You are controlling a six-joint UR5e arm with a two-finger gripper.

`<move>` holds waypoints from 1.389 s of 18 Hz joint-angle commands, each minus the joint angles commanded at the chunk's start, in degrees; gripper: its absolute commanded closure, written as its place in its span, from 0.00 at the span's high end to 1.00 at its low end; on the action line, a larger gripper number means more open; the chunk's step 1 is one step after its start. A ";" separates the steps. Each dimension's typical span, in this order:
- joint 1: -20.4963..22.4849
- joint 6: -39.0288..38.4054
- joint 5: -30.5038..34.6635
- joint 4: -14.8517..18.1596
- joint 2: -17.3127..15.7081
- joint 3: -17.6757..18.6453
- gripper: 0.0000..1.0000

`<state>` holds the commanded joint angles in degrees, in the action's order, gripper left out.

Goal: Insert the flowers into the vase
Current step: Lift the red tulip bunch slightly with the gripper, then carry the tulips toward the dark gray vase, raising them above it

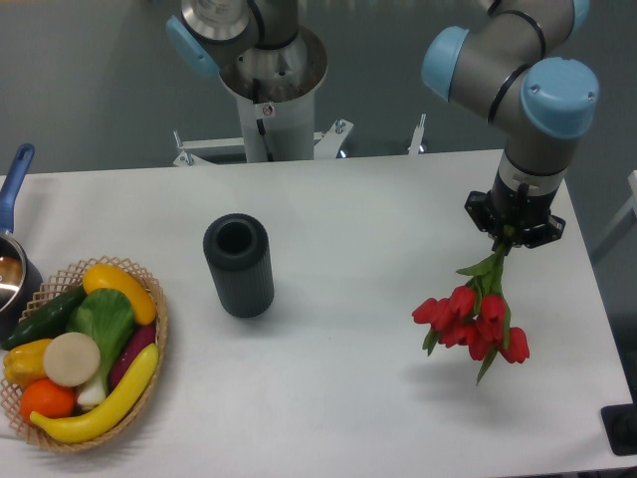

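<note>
The flowers (pixel 472 319), a bunch of red tulip buds with green stems and leaves, hang buds-down at the right of the table. My gripper (pixel 512 233) is shut on the stem ends and holds the bunch above the tabletop. The fingertips are mostly hidden under the wrist. The vase (pixel 239 265), a dark grey-black matte cylinder with a round open mouth, stands upright near the middle-left of the table, well to the left of the flowers and apart from them.
A woven basket (pixel 151 358) of vegetables and fruit sits at the front left. A pot with a blue handle (pixel 14 189) is at the left edge. The robot base (pixel 269 119) stands behind the table. A dark object (pixel 622 430) is at the front right corner.
</note>
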<state>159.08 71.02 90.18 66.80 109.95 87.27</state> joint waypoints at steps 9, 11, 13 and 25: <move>-0.18 0.09 -0.79 0.00 -0.79 0.62 0.04; -0.18 0.09 -4.20 0.00 -1.31 0.62 0.04; -0.09 0.00 -7.89 0.00 -1.93 0.70 0.04; -0.44 -7.46 -32.24 -0.62 -3.25 0.62 0.03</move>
<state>158.65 63.55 57.93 66.18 106.70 87.89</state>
